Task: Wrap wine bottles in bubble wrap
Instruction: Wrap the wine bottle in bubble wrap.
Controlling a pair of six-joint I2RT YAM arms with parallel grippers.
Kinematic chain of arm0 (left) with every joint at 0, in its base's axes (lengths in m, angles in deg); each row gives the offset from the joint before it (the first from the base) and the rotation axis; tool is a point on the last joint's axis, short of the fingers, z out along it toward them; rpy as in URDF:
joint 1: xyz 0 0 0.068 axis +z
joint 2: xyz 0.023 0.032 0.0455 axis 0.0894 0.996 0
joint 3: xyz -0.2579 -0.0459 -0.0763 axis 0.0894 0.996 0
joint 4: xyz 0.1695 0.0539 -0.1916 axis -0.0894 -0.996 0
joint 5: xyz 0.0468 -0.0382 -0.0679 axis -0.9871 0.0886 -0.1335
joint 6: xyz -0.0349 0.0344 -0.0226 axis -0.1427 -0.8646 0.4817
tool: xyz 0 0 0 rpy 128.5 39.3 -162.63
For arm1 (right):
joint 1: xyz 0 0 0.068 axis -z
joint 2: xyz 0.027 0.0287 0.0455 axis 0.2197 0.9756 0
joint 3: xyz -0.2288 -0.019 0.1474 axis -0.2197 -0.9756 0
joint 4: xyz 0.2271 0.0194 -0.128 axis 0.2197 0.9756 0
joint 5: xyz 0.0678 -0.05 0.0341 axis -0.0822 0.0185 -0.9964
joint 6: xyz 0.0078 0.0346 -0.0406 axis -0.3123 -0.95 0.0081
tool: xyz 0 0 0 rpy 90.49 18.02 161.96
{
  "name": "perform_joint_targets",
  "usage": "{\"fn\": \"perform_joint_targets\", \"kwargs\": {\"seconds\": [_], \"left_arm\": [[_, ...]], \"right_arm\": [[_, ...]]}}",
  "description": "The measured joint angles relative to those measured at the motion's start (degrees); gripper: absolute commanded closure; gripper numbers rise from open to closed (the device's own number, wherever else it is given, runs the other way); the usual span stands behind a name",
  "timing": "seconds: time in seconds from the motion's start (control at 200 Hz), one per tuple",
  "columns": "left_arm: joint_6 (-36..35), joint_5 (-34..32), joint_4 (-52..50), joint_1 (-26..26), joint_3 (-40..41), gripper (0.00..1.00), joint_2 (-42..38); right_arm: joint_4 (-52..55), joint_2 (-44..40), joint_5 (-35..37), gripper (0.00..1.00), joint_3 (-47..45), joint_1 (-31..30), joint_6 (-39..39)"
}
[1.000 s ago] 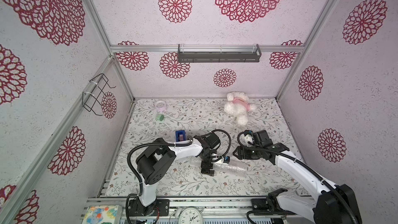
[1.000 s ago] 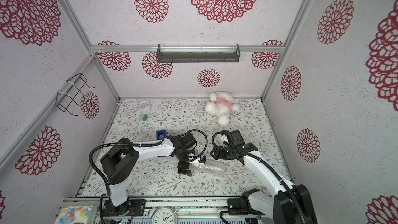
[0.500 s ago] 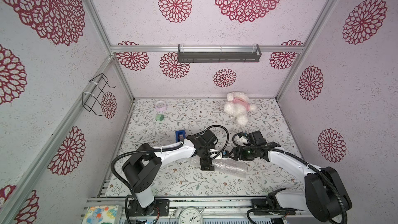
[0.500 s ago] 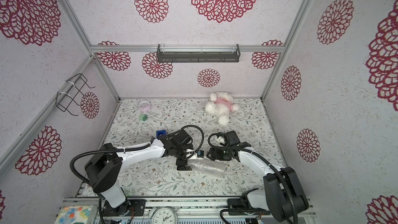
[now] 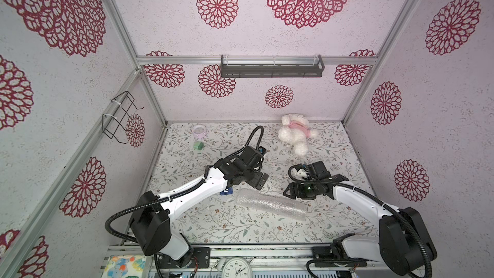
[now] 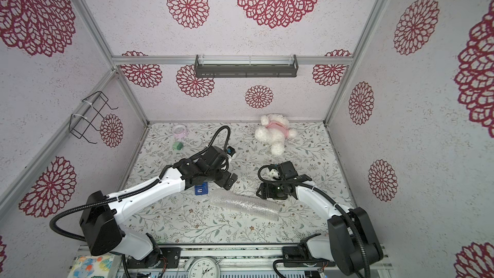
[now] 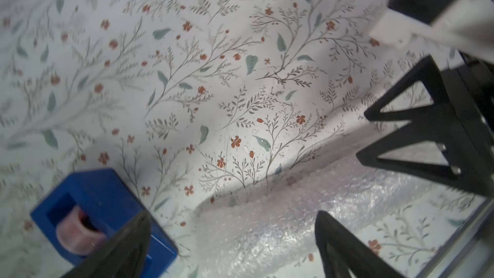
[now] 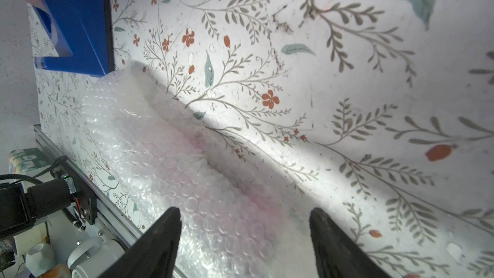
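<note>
The left claw (image 5: pixel 258 182) and right claw (image 5: pixel 288 192) stood released and empty. The rolled bubble wrap (image 5: pixel 271 205) lay just off both claws' tips, with bare tabletop (image 5: pixel 240 225) along its far edge. A second earlier both claws were down at the roll; only the left had since drawn clear.

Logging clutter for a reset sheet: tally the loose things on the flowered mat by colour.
Clear: 1, bubble wrap roll
Blue: 1, tape dispenser
White: 1, teddy bear
Green: 1, block
Pink: 1, small round thing
Total: 5
</note>
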Motion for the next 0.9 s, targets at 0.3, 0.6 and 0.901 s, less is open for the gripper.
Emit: {"fn": "perform_joint_targets", "kwargs": {"seconds": [0.3, 0.6, 0.901], "left_arm": [[48.0, 6.38, 4.07, -3.08, 13.9, 0.19, -3.21], [71.93, 8.92, 12.22, -9.14, 14.25, 0.12, 3.67], [78.49, 11.28, 16.81, -9.79, 11.28, 0.22, 12.24]], "right_arm": [[1.25, 0.0, -0.13, 0.2, 1.14, -1.33, 2.49], [3.8, 1.2, -0.9, 0.2, 2.34, -1.49, 6.73], [4.63, 2.43, -3.26, 0.29, 1.6, -2.16, 8.5]]}}
